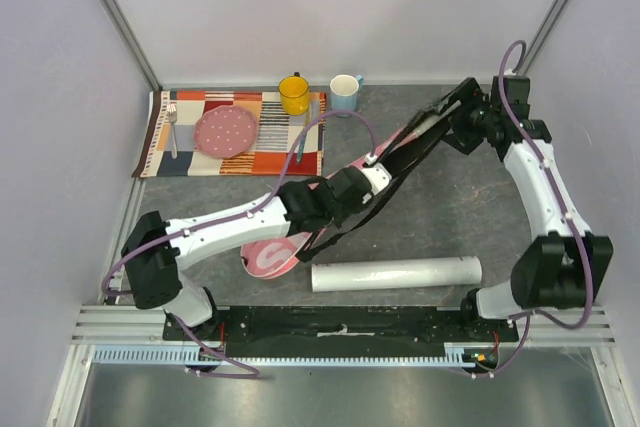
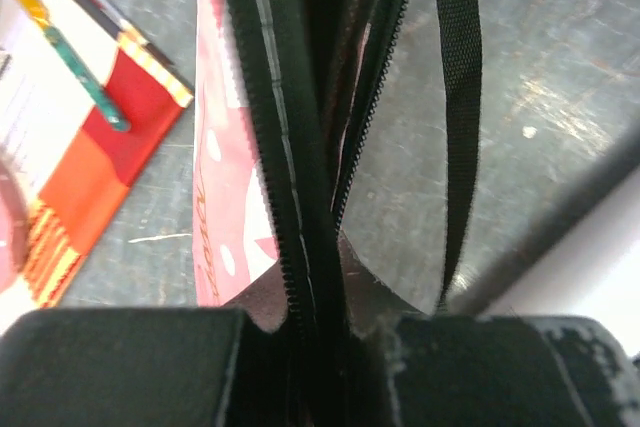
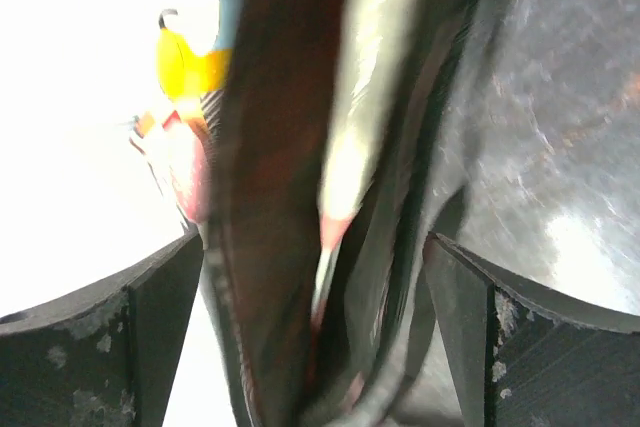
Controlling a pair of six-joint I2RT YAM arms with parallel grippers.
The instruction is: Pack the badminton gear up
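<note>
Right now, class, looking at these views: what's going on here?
Both arms are on the pink racket bag. The left gripper is clamped on its zipper edge, and the right gripper is open around its far end. The long white tube lies in front of the arm bases, not yet packed.

The left arm (image 1: pixel 230 227) covers the middle of the racket bag (image 1: pixel 272 257) from above, and the right wrist view is too blurred to tell what lies inside it.
</note>
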